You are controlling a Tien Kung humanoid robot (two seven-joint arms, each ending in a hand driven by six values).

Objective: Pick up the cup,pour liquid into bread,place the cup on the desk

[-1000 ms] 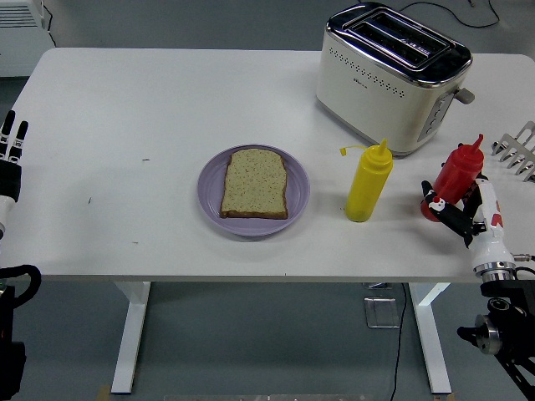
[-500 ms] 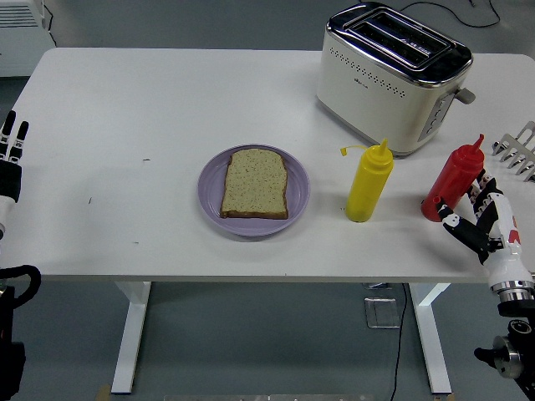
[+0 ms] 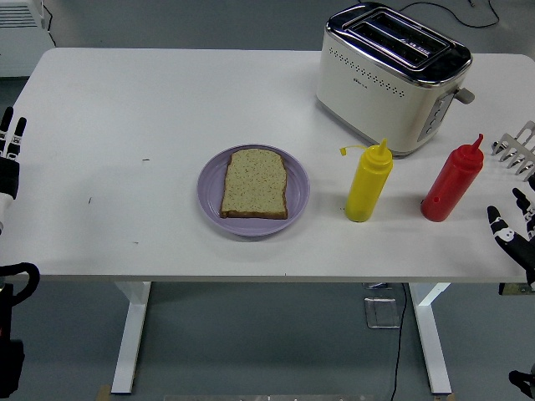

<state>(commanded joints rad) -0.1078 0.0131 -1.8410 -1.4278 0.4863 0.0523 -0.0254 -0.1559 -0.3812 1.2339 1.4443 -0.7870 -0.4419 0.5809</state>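
1. Head view: right hand (image 3: 517,236) at the right edge, near the table's front corner, fingers (image 3: 498,227) spread and released, holding nothing, apart from the red bottle.
2. Left hand (image 3: 8,154) rests at the far left edge beside the table; only straight fingertips show, grasping nothing.
3. White table (image 3: 150,109) front edge runs along the lower part of the view; its legs and the floor show below.
4. Purple plate (image 3: 210,185) sits near the front centre, with a bread slice (image 3: 255,183) lying flat on it, inside the rim.
5. Yellow squeeze bottle (image 3: 368,183) stands upright just right of the plate, not touching it, its cap flipped off to the left on a tether.
6. Red squeeze bottle (image 3: 452,180) stands upright to the right of the yellow one, well apart from it, near the table's right edge. No cup is visible; this bottle is the nearest thing to the right hand.
7. Yellow bottle stands between the red bottle and the plate.
8. Metal rack (image 3: 520,148), partly cut off, at the right edge just behind the red bottle.
9. Cream and chrome toaster (image 3: 389,78) sits at the far right, behind both bottles, slots up, lever facing right.
10. Dark cable (image 3: 443,12) trails on the floor behind the toaster.
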